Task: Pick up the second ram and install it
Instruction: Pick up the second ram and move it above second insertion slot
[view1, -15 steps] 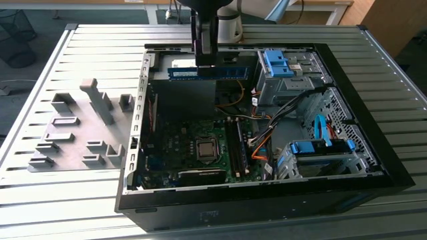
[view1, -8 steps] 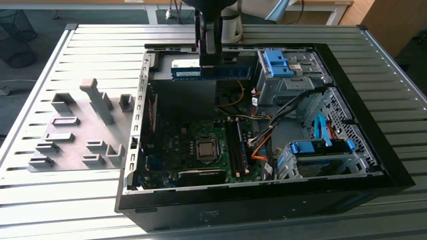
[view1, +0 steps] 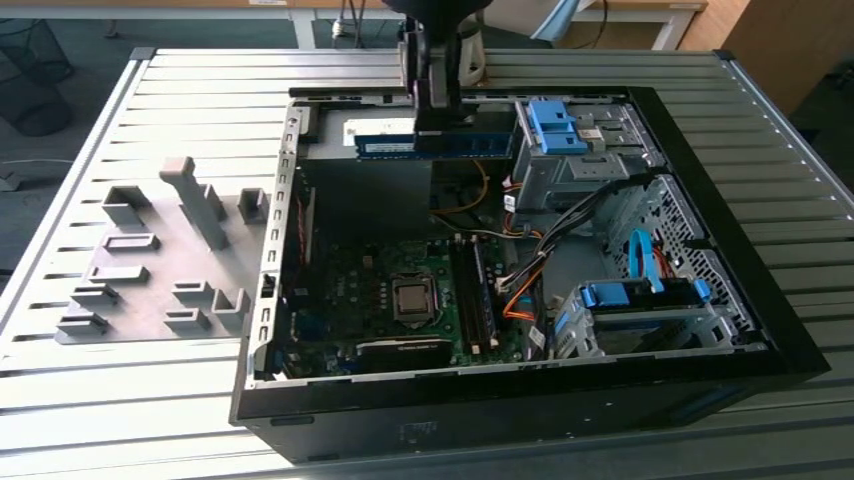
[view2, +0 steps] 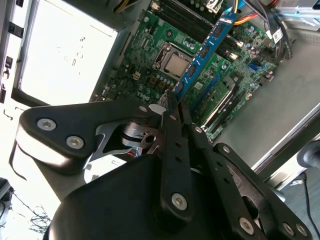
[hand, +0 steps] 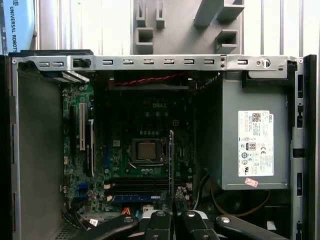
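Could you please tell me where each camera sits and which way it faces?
Exterior view: off the arm, high, looking down into the open computer case; the gripper shows.
First wrist view: at the wrist, looking past the gripper at the motherboard.
Second wrist view: at the wrist, looking along the fingers at the motherboard.
All three share the second ram, held by the gripper.

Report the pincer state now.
Pincer: closed, holding the second ram.
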